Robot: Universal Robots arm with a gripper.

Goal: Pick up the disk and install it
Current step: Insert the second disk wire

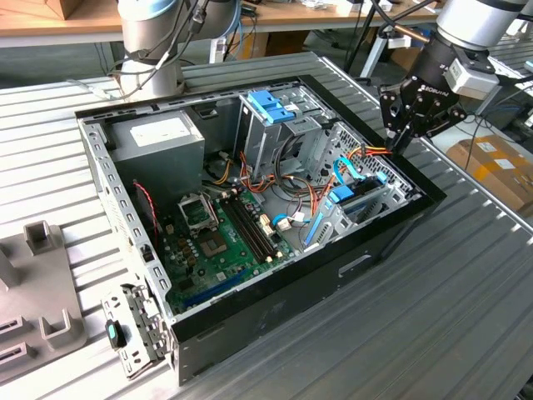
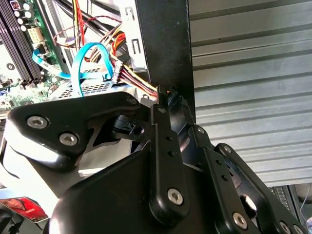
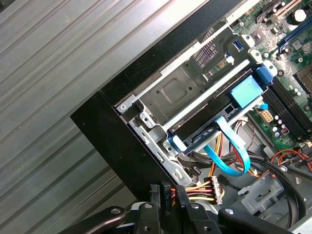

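The black metal gripper (image 1: 396,137) hovers over the open computer case's (image 1: 275,321) rim, its fingers (image 2: 163,105) partly closed, holding a bundle of power-cable wires. The flat, blue-railed disk (image 3: 222,114) sits inside a steel corner bay.

Exterior view: high, oblique over open computer case (image 1: 250,208). Both wrist views: close, sharing case corner.

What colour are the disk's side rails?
Bright blue, framing the dark disk lying in the case's corner bay; clearest in the first wrist view.
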